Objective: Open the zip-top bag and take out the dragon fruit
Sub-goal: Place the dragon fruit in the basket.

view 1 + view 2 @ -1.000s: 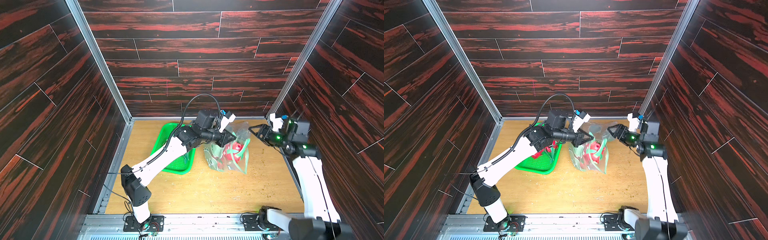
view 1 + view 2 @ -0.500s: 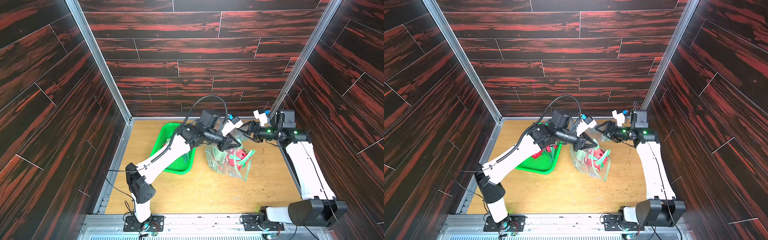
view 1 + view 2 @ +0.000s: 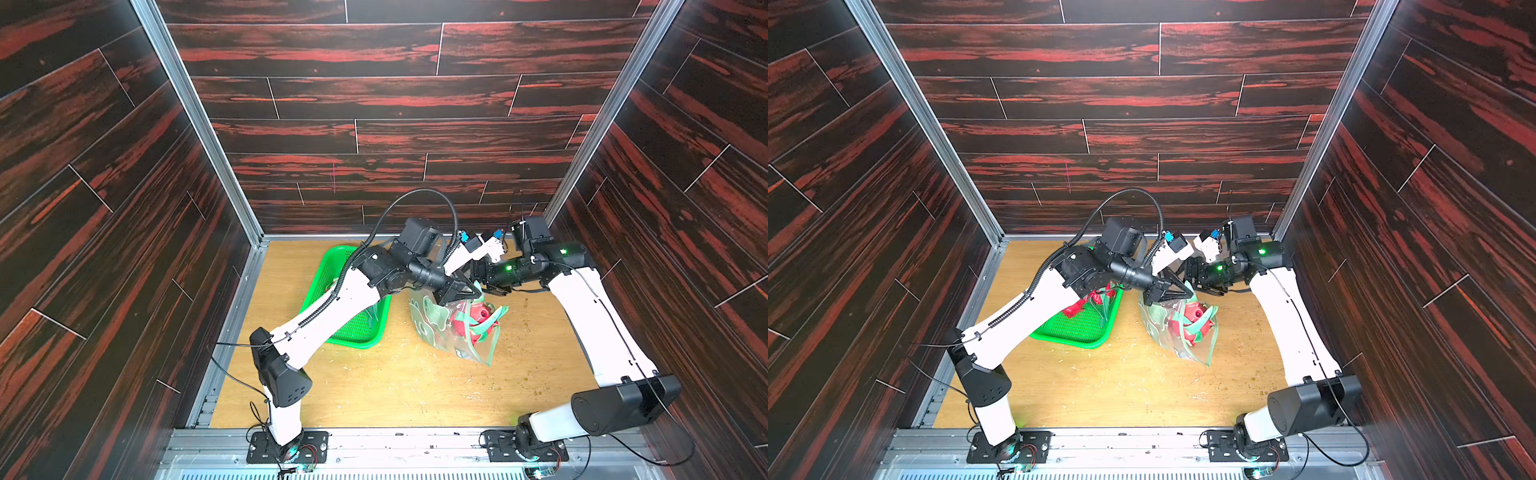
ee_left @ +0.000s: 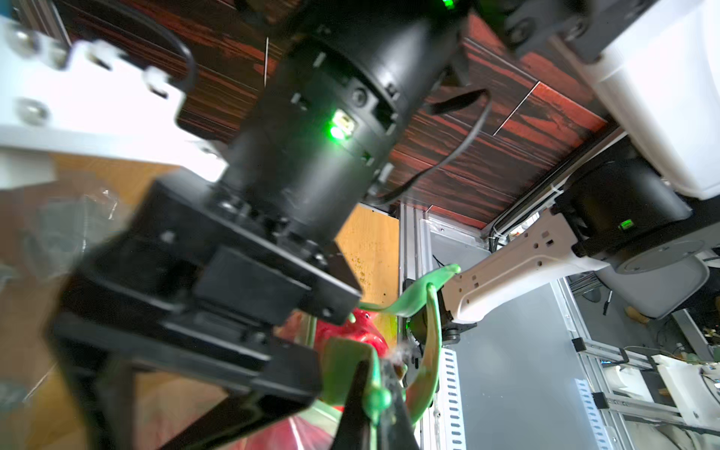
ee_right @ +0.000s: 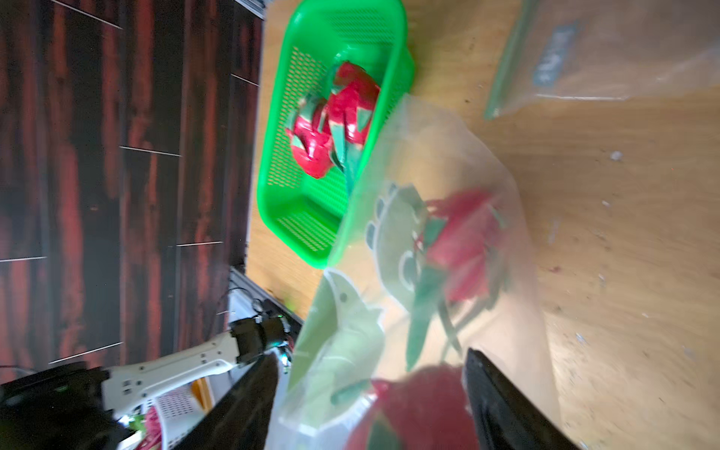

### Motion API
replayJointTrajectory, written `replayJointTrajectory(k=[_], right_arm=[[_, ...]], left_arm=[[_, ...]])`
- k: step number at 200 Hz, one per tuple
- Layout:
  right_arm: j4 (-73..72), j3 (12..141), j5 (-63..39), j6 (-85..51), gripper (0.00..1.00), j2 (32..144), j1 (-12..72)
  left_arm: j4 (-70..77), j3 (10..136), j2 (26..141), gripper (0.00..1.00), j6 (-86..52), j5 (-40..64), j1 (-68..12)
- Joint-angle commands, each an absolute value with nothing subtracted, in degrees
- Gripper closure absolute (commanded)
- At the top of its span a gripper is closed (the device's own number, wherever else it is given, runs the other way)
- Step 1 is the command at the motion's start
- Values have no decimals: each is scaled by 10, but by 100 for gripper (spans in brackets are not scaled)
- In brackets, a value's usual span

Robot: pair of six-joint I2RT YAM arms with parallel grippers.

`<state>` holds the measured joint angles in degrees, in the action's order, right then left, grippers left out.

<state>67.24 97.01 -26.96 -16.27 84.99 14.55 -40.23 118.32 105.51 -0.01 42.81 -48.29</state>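
The clear zip-top bag (image 3: pixel 440 332) (image 3: pixel 1167 332) with green print stands on the wooden floor, mouth up. My left gripper (image 3: pixel 471 291) (image 3: pixel 1185 291) (image 4: pixel 376 405) is shut on the bag's green zip rim. A red dragon fruit (image 3: pixel 471 320) (image 3: pixel 1192 313) (image 4: pixel 362 335) with green scales shows inside the bag. My right gripper (image 3: pixel 482 286) (image 3: pixel 1200 286) (image 5: pixel 370 409) is open at the bag's mouth. A dragon fruit (image 5: pixel 420 405) lies blurred between its fingers, and one finger stands clear of it. Further down in the bag a second dragon fruit (image 5: pixel 463 241) shows.
The green perforated basket (image 3: pixel 357 332) (image 3: pixel 1059 330) (image 5: pixel 300 202) sits left of the bag, with dragon fruit (image 3: pixel 1077 307) (image 5: pixel 339 120) in it. A second clear bag (image 5: pixel 604 50) lies near the back. Wood-panelled walls close in three sides. Crumbs dot the floor.
My right arm has swung in from the right side, and its open gripper now sits at the bag's mouth. The left gripper kept hold of the rim and shifted slightly right.
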Motion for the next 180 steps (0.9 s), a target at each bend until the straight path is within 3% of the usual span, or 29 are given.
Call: replayJointTrajectory(k=[1, 75, 131, 152, 180], right_arm=[[723, 997, -227, -149, 22, 844, 161], [770, 1058, -177, -160, 42, 853, 213], [782, 1056, -166, -164, 43, 851, 236], [772, 1058, -218, -158, 43, 842, 236], [764, 1060, -246, -143, 35, 837, 238]], left_arm=[[-407, 1218, 1055, 100, 20, 435, -481], [-424, 1237, 1076, 100, 23, 421, -471], [-422, 1241, 1081, 100, 21, 421, -462], [-423, 1240, 1082, 100, 22, 418, -461], [-424, 1238, 1081, 100, 23, 420, -459]])
